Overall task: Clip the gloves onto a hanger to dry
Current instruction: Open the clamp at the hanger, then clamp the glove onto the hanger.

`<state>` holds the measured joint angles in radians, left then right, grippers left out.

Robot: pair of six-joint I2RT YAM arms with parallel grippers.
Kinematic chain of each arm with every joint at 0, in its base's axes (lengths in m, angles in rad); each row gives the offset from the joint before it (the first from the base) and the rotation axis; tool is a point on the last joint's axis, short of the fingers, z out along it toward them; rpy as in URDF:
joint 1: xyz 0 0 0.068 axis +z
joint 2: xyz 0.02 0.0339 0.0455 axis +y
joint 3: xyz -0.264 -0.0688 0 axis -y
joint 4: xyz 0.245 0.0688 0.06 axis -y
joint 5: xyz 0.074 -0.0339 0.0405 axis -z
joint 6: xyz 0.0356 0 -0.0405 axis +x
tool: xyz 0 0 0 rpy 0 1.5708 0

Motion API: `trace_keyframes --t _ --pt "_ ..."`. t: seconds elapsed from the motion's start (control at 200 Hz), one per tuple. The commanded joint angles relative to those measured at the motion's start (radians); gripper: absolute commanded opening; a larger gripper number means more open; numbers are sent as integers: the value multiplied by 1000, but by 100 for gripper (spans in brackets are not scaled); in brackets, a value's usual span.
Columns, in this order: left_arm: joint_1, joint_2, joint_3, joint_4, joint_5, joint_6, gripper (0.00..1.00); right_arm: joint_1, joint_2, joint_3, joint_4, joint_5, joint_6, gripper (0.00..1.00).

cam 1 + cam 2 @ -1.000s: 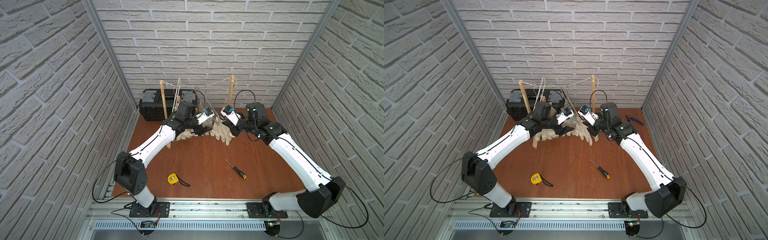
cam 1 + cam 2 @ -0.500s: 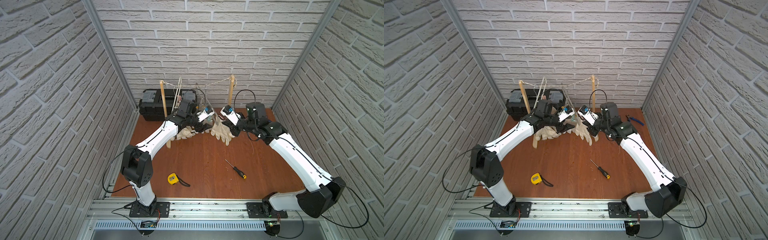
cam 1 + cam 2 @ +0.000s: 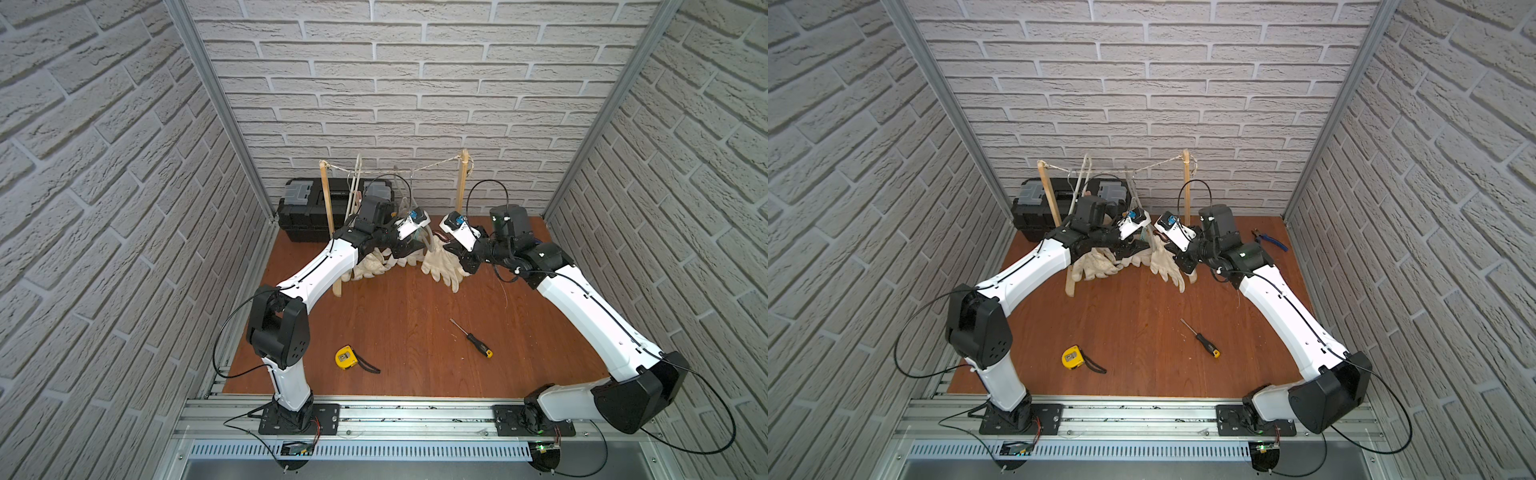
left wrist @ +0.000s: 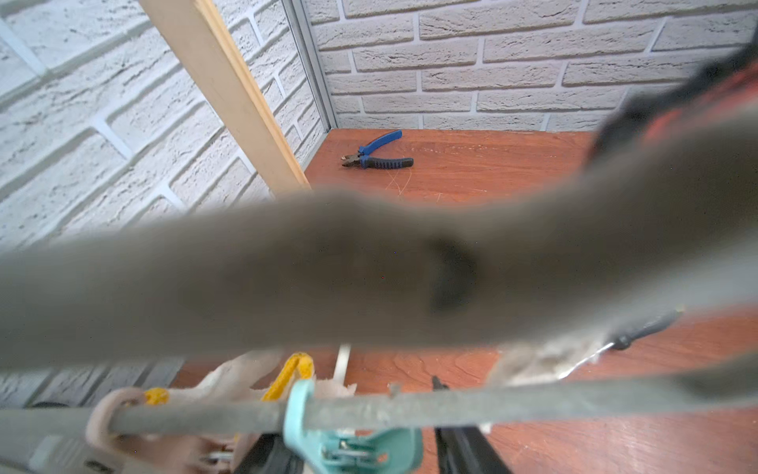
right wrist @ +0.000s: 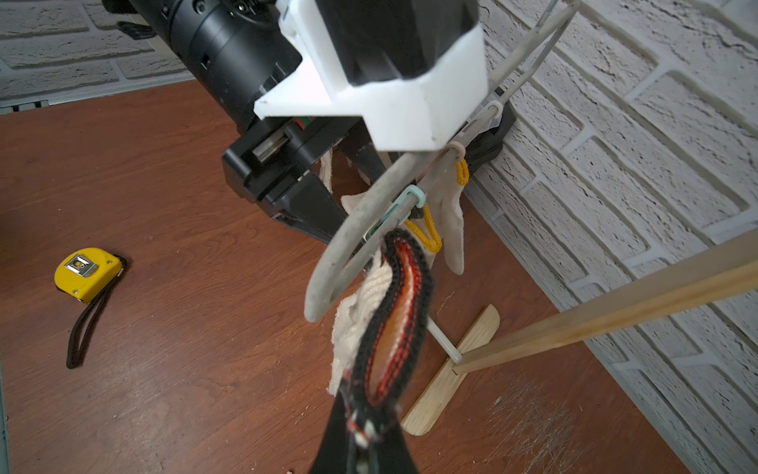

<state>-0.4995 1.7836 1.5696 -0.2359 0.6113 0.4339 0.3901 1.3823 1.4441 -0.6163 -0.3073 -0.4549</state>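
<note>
A grey hanger (image 5: 348,234) hangs from the rope of a wooden rack (image 3: 462,178). Off-white gloves (image 3: 370,266) with yellow cuff edging hang clipped along its bar (image 4: 451,406). A teal clip (image 4: 352,447) sits on that bar, and my left gripper (image 4: 361,449) is open with a jaw on either side of it. My right gripper (image 5: 365,443) is shut on the black and dark red cuff (image 5: 393,312) of another glove (image 3: 442,266), held up against the curved end of the hanger. In both top views the two grippers (image 3: 411,249) (image 3: 1173,249) face each other under the rope.
A black toolbox (image 3: 307,208) stands at the back left behind the rack's left post (image 3: 326,195). A yellow tape measure (image 3: 346,357) and a screwdriver (image 3: 471,338) lie on the wooden floor in front. Blue-handled pliers (image 4: 377,156) lie in the back right corner.
My left arm has swung its elbow inward and brought its gripper up to the hanger, with its jaws narrowing around the clip. The right arm and its glove have stayed put.
</note>
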Motion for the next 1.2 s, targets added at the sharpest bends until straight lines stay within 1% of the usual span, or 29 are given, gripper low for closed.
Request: trace_keyframes --t 0.0,0.11,0.395,0.505,0.575,0.615,0.75,0.85,1.045,1.08,1.105,1.195 --pt "8 12 -9 78 30 -8 45 10 3 37 10 5 -13 3" --pt "14 25 -4 57 33 -19 38 9 5 41 7 16 -13 3" --pt "24 45 23 3 -1 -61 26 9 4 45 -2 42 -15 3" --pt "34 39 23 14 26 -102 22 9 -4 14 0 59 -34 3" --pt "37 33 22 14 55 -124 22 5 -13 -32 21 88 -44 3" --pt "39 29 18 17 73 -138 22 -2 -18 -54 31 83 -54 3" --pt "53 18 -12 77 162 -228 22 -39 4 -81 14 -80 -87 3" --pt "57 12 -20 92 227 -279 23 -54 50 -82 -11 -158 -116 3" --pt "61 -6 -35 73 297 -287 24 -68 141 -105 57 -330 -119 3" --pt "62 -8 -32 65 306 -287 24 -69 162 -101 61 -345 -119 3" --pt "62 -9 -29 58 315 -286 24 -69 181 -89 53 -354 -160 3" --pt "65 -15 -18 32 337 -280 24 -70 244 -49 23 -367 -186 3"
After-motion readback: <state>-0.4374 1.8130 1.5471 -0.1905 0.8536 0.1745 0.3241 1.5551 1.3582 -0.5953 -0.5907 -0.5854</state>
